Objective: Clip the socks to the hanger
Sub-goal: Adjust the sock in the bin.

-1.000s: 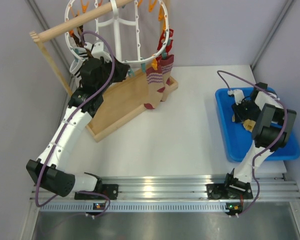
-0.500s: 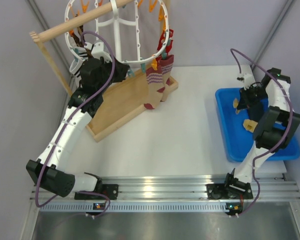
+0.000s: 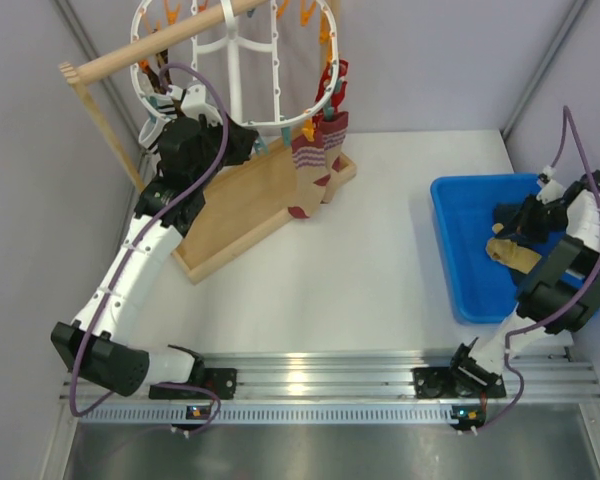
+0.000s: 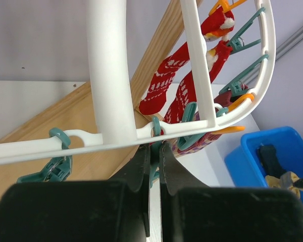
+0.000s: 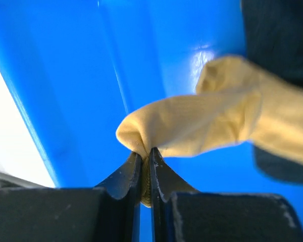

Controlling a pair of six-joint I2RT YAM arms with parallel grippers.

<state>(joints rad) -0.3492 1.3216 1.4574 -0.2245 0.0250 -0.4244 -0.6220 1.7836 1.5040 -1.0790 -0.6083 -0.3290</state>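
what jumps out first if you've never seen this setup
A white hanger ringed with orange and teal clips hangs at the far left, red socks dangling from it over a wooden base. At the right, over a blue bin, the right arm's jaws pinch a yellow sock.

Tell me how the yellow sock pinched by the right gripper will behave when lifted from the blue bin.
Probably floppy: the yellow sock bunches into a fold where the right gripper pinches it, so the rest should dangle. Likely light, being thin knit. It might snag the dark sock beside it.
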